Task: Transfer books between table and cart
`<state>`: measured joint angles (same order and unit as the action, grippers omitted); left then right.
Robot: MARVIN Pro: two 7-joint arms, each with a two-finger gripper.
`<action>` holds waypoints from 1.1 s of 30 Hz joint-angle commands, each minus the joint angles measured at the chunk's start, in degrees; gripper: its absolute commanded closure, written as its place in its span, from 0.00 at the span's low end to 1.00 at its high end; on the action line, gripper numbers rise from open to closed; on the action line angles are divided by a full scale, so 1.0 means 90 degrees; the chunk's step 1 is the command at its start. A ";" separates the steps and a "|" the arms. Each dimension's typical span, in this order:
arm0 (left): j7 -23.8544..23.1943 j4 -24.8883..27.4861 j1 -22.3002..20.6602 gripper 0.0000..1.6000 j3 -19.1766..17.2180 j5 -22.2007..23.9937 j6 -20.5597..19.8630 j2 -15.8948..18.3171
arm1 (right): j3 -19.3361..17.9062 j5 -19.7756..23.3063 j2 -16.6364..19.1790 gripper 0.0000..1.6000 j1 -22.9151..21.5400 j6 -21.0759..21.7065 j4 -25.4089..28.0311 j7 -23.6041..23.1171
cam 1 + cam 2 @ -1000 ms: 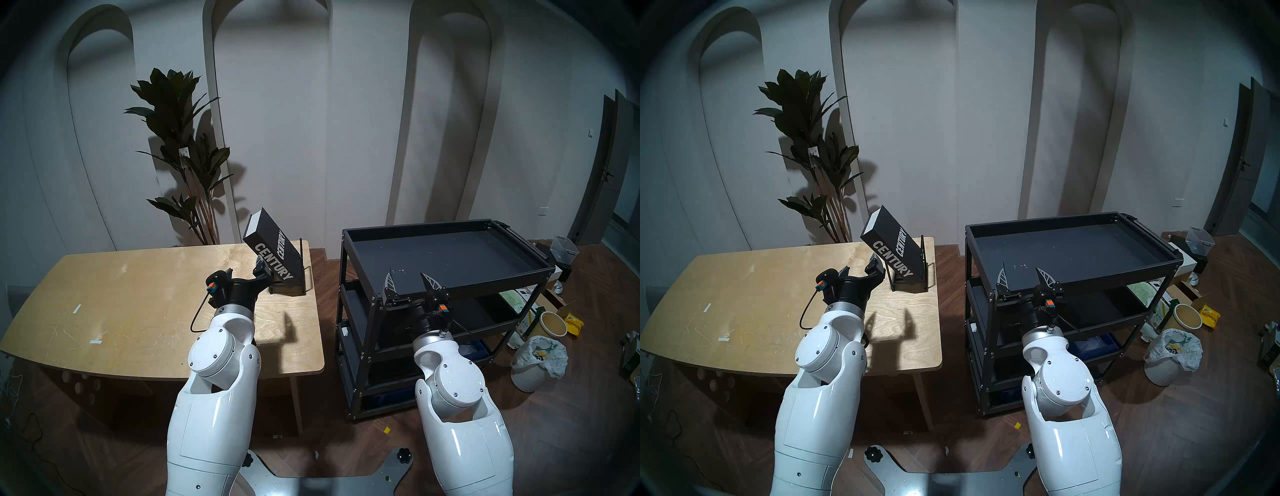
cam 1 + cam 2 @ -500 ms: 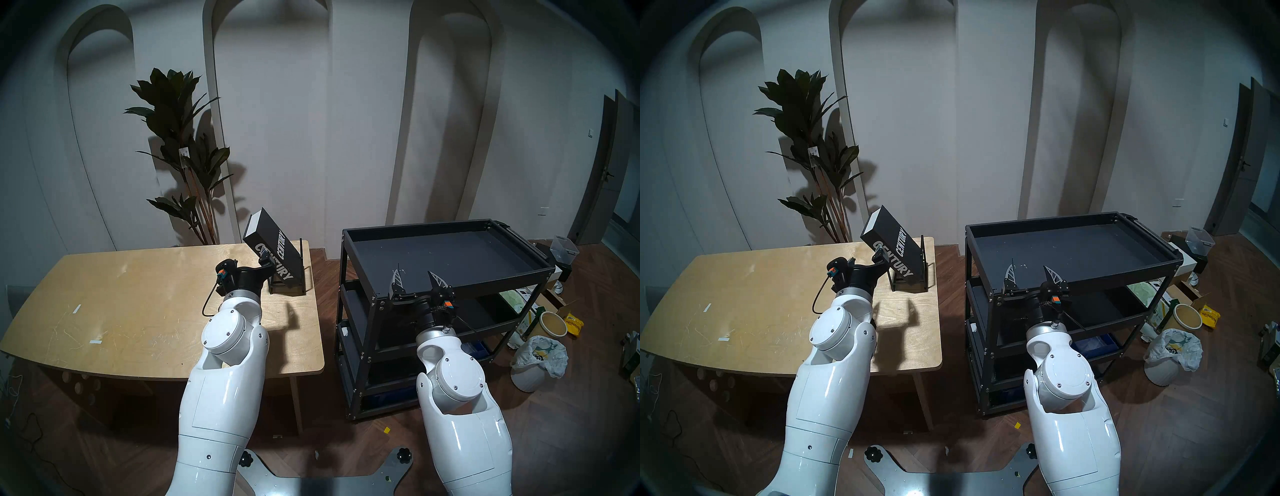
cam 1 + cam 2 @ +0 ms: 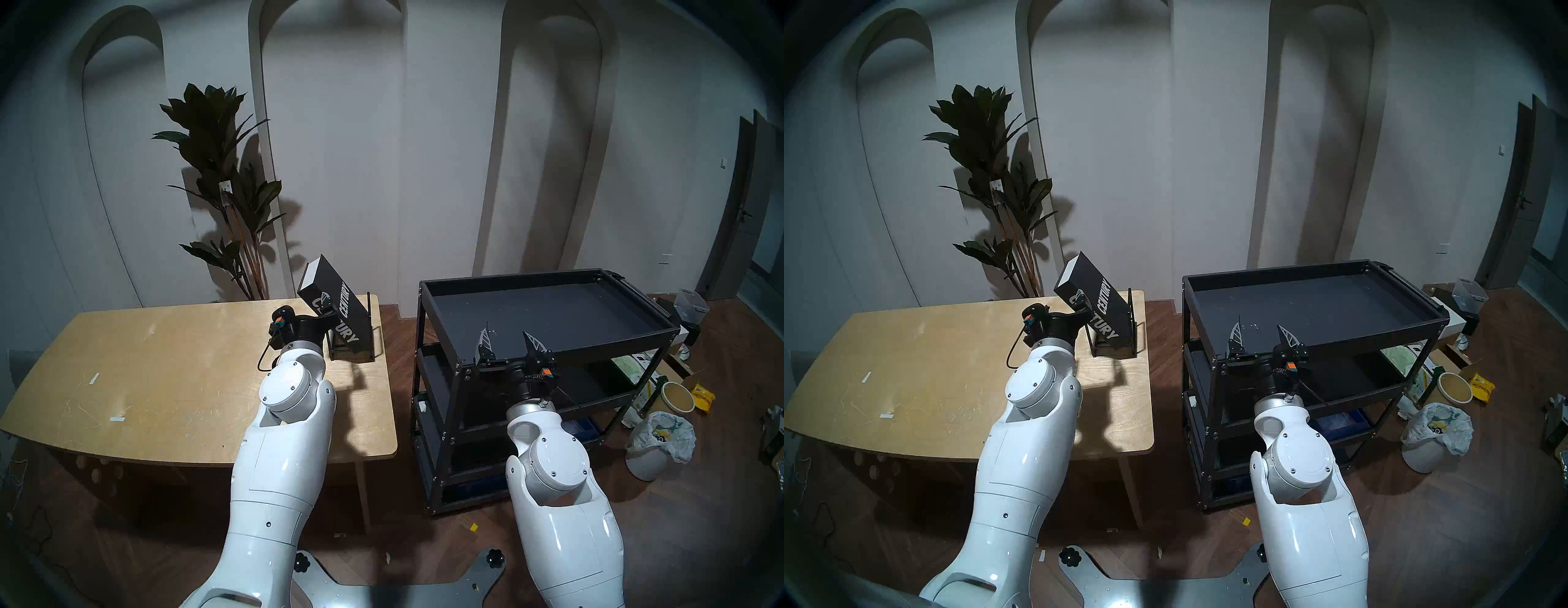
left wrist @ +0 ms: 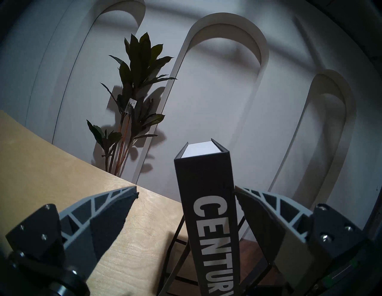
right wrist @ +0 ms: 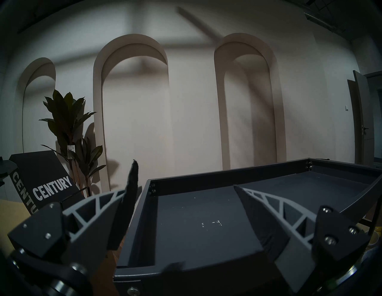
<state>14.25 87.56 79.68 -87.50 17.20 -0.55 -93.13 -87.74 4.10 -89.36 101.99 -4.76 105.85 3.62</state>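
The black "CENTURY" book [image 3: 335, 288] leans left in a thin black wire stand [image 3: 370, 316] at the far right corner of the plywood table [image 3: 169, 361]. My left gripper [image 3: 326, 308] is open around the book's spine [image 4: 206, 175]. In the left wrist view its right finger [image 4: 268, 208] is at the spine's right edge and its left finger [image 4: 107, 208] stands apart. My right gripper [image 3: 508, 335] is open and empty over the front left corner of the black cart's [image 3: 509, 277] top tray [image 5: 206, 206], which holds nothing.
A tall potted plant [image 3: 220, 170] stands behind the table by the wall. A bagged white bin [image 3: 659, 437], a bucket and boxes lie on the floor right of the cart. A gap of wooden floor [image 3: 403, 382] separates table and cart.
My left arm has reached forward and to the right, bringing the open fingers from in front of the book to either side of its spine. The right gripper has shifted only slightly.
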 commanded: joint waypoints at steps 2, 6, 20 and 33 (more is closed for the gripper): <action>-0.0032 -0.0328 -0.0798 0.00 -0.0069 -0.0041 0.0218 -0.0025 | 0.0019 -0.0055 0.0015 0.00 -0.0104 -0.0175 0.0096 0.0018; -0.0079 -0.0578 -0.1017 0.00 -0.0097 0.0013 0.0284 -0.0060 | 0.0034 -0.0091 0.0024 0.00 -0.0104 -0.0219 0.0083 0.0060; -0.0503 -0.0064 -0.0647 0.00 -0.0165 0.0570 -0.0040 -0.0123 | 0.0077 -0.0163 0.0008 0.00 -0.0158 -0.0338 -0.0034 0.0174; -0.0491 -0.0563 -0.1062 0.00 -0.0206 0.0619 -0.0067 -0.0066 | 0.0064 -0.0177 0.0014 0.00 -0.0197 -0.0396 -0.0088 0.0214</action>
<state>10.10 83.65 73.81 -89.34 23.40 -2.32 -94.21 -86.85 2.33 -89.34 101.01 -7.40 104.18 5.64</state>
